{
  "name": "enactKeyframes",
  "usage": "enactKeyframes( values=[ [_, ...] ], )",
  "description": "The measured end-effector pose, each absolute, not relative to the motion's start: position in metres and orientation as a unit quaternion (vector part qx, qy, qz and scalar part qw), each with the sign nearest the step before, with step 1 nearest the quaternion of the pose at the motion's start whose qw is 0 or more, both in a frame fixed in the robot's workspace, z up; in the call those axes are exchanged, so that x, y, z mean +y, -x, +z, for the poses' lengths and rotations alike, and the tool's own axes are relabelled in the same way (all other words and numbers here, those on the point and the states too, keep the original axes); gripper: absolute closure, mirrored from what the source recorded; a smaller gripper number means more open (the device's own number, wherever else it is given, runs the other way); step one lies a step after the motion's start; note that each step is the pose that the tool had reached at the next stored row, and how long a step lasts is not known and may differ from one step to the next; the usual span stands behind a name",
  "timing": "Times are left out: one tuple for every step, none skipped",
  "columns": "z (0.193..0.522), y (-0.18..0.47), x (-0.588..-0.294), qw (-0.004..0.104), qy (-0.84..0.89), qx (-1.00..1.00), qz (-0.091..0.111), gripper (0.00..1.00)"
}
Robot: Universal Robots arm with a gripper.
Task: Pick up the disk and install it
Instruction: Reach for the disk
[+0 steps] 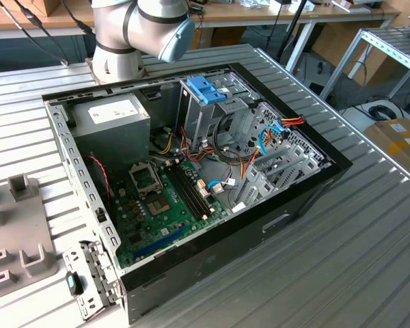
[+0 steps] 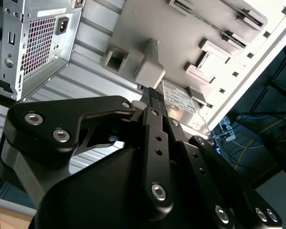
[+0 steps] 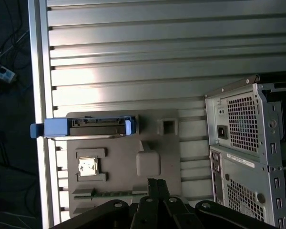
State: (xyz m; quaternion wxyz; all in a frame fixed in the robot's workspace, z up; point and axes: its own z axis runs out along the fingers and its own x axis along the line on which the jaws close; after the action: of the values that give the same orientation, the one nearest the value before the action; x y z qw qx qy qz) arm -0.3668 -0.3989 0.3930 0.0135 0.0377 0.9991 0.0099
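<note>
Exterior view: an open computer case (image 1: pixel 191 263) lies on its side on the ribbed metal worktop (image 1: pixel 369 225), its green motherboard (image 1: pixel 164 205), grey power supply (image 1: pixel 113 116) and a drive cage topped by a blue latch (image 1: pixel 206 89) exposed. The arm (image 1: pixel 137 27) rises from the worktop's far edge behind the case. A grey fixture plate (image 1: pixel 20 232) sits on the worktop at the exterior view's left.

First wrist view: the disk (image 3: pixel 86 128) stands on edge in a slot of the fixture plate (image 3: pixel 171 157), blue frame showing, at the plate's corner nearest the worktop's (image 3: pixel 133 47) long edge. The end effector (image 3: pixel 156 181) hangs over the plate, well apart from the disk, fingers clenched together with nothing between them. The case's perforated rear panel (image 3: pixel 248 129) stands near the plate's other side.

Second wrist view: the end effector's (image 2: pixel 151 94) black linkages fill the foreground, its tip just short of a grey block (image 2: pixel 150 71) on the plate (image 2: pixel 190 28). The disk (image 2: pixel 178 98), its white label facing out, rests in the plate beyond the fingers.
</note>
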Motion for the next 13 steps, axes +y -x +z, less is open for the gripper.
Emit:
enactKeyframes(
  values=[
    [0.393,0.3673,-0.3989,0.014,-0.038,0.999,0.01,0.89],
    [0.393,0.3676,-0.3989,0.014,-0.038,0.999,0.01,0.89],
    [0.393,0.3681,-0.3989,0.013,-0.038,0.999,0.01,0.89],
    [0.393,0.3685,-0.3989,0.014,-0.038,0.999,0.01,0.89],
    [0.393,0.3689,-0.3989,0.013,-0.038,0.999,0.01,0.89],
    [0.393,0.3698,-0.3989,0.014,-0.038,0.999,0.01,0.89],
    [0.393,0.3703,-0.399,0.013,-0.038,0.999,0.01,0.89],
    [0.393,0.3707,-0.3989,0.014,-0.038,0.999,0.01,0.89],
    [0.393,0.3713,-0.3989,0.014,-0.038,0.999,0.01,0.89],
    [0.393,0.3717,-0.3989,0.013,-0.038,0.999,0.01,0.89],
    [0.393,0.372,-0.399,0.014,-0.038,0.999,0.01,0.89],
    [0.393,0.3725,-0.3989,0.014,-0.038,0.999,0.01,0.89],
    [0.393,0.3729,-0.3989,0.014,-0.038,0.999,0.009,0.89]
  ],
)
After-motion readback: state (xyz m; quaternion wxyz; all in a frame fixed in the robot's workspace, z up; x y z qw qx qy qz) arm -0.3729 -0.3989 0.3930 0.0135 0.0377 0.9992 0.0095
